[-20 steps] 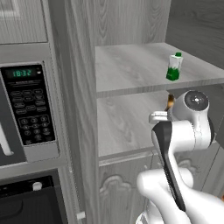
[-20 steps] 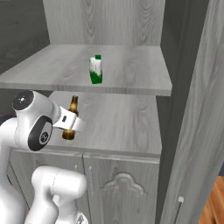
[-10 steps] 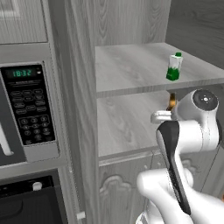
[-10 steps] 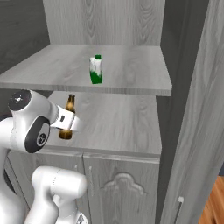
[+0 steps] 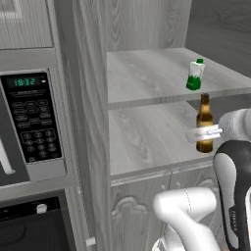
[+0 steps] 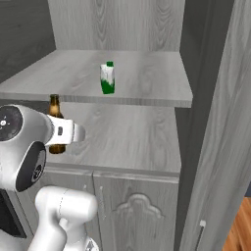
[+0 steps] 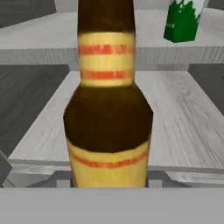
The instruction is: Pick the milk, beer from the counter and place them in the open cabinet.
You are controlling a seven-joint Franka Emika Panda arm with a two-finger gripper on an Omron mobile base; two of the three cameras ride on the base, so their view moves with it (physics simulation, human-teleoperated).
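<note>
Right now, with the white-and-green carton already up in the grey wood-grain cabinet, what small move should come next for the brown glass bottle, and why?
Probably lift it towards the upper shelf. The slim brown glass beer bottle stands upright in the gripper, in front of the grey wood-grain cabinet's lower shelf. The small white-and-green milk carton already sits on the shelf above, so setting this bottle up there too looks like the remaining step.

The milk (image 5: 195, 75) is a small white carton with a green lower part and green cap, standing upright on the upper shelf of the open cabinet (image 5: 147, 73), close to the shelf's front edge. The beer (image 5: 204, 123) is a slim brown bottle with a dark cap and an amber label striped in red, upright in front of the lower shelf, below the milk and nearer the front.
</note>
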